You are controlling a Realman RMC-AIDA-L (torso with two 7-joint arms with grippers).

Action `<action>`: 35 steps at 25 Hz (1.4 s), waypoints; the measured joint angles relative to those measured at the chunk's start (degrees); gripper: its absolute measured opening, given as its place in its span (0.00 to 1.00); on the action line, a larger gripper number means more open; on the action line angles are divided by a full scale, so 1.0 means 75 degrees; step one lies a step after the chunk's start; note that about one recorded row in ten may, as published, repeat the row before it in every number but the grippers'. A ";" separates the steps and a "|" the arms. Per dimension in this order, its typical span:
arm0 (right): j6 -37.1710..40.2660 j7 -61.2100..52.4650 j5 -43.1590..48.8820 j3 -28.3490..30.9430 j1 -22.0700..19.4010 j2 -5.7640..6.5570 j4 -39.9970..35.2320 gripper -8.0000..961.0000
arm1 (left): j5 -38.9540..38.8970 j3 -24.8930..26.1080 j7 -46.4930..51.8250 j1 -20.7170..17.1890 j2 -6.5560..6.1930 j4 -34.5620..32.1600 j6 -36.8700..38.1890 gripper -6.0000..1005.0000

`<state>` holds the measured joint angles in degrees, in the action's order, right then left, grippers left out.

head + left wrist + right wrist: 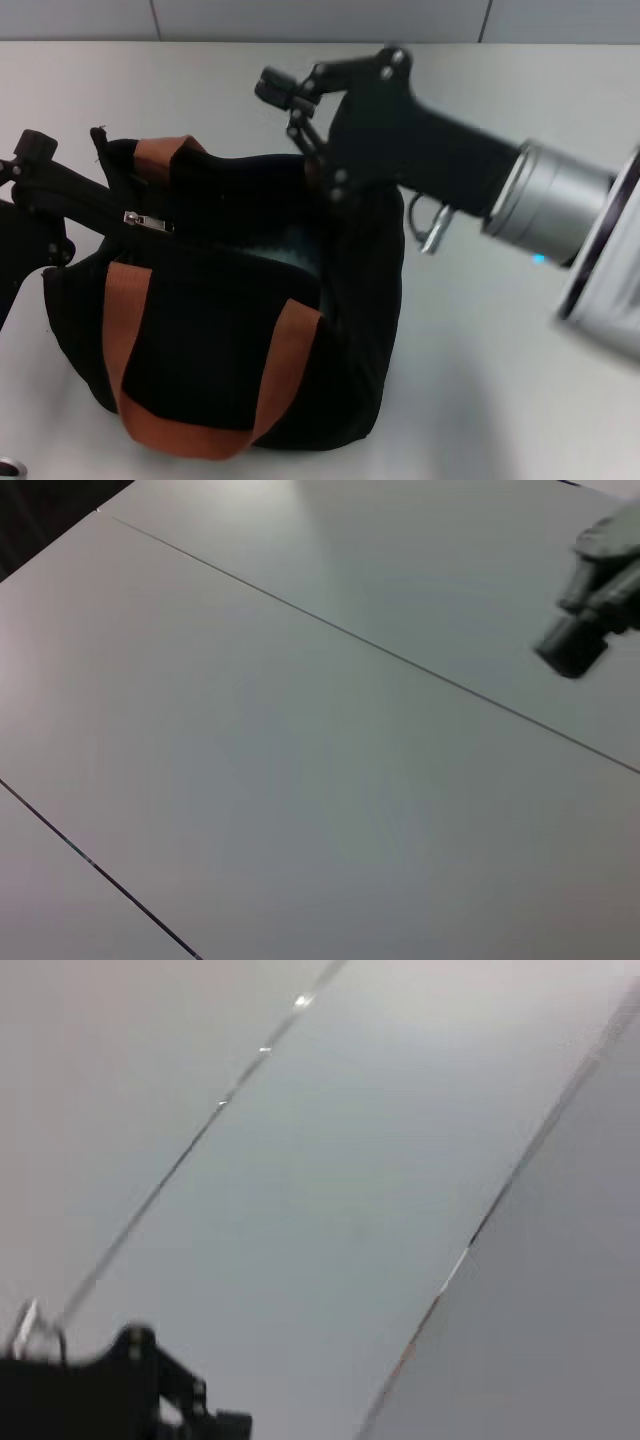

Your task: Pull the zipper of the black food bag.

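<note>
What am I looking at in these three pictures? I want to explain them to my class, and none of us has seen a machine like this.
This is a robot with two arms, each ending in a grasping tool. The large picture comes from a camera on its head, looking down at a pale table. On the table stands a soft black bag with orange straps. A small silver zipper pull sits on the bag's top edge, on the robot's left side.

The left tool reaches in at that side, close to the pull. The right tool comes in from the right, over the bag's far rim. Black on black hides whether the left one grips anything.

The other two pictures come from cameras on the wrists. They show mostly pale wall panels, with dark bits of the machine at the edges.
</note>
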<state>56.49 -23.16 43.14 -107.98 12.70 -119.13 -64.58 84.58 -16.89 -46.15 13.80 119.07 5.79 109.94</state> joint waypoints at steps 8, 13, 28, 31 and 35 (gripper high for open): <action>0.1908 -0.9086 0.5758 0.2691 0.1295 0.0125 -0.1618 0.14 | 0.0005 -0.0012 0.0101 0.0002 0.0013 0.0029 0.0007 0.01; 0.3658 -1.2051 0.7845 0.3758 0.2802 0.0134 -0.1710 0.23 | -0.0002 0.0011 0.0162 0.0023 0.0012 0.0253 -0.0081 0.01; 0.3574 -1.2349 0.8895 0.3131 0.3851 -0.0052 -0.1726 0.24 | -0.0052 0.0320 0.0751 -0.0468 0.0015 0.0794 -0.1159 0.01; 0.3441 -1.2304 0.8906 0.2963 0.3879 -0.0054 -0.1711 0.24 | -0.0051 0.0325 0.0719 -0.0600 0.0015 0.0755 -0.1236 0.01; 0.3240 -1.2275 0.8890 0.2797 0.3996 -0.0055 -0.1573 0.24 | -0.0034 0.0300 0.0701 -0.0663 0.0015 0.0731 -0.1355 0.01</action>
<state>80.80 -115.22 109.82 -87.00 42.67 -119.54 -76.38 84.32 -14.64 -40.89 8.83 119.18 11.27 99.78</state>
